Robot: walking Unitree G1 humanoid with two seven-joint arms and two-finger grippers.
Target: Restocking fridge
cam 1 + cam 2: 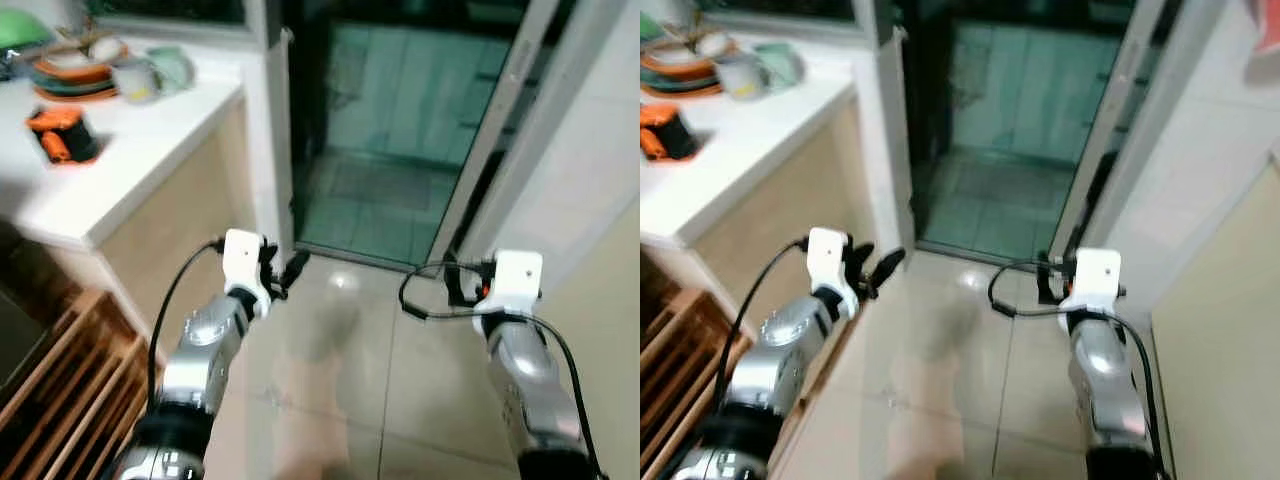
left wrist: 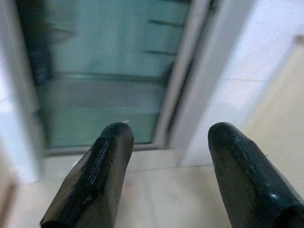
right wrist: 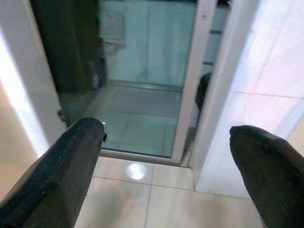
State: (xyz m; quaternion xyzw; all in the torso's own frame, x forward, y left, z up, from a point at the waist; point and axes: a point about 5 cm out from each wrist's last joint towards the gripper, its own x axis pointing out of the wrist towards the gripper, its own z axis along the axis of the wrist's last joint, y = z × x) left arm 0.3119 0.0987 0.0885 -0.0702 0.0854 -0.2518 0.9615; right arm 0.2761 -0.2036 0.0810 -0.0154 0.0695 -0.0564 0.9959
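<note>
Facing a doorway (image 1: 400, 150) across open floor (image 1: 340, 370), counter (image 1: 130, 160) edge on the left, wall (image 1: 590, 180) right. Left gripper (image 2: 168, 178) and right gripper (image 3: 166, 175) both wide, empty. No fridge visible.

Two silver arms reach out over a pale tiled floor (image 1: 340, 370) toward a glass door (image 1: 400, 130) — the left gripper (image 1: 285, 272) near a white wall edge, the right gripper (image 1: 462, 280) by the door frame. At left, a white tabletop (image 1: 130, 150) carries stacked plates (image 1: 75, 70), two cups (image 1: 150, 75) and an orange-and-black object (image 1: 62, 135) — wooden slats (image 1: 60, 390) below.
</note>
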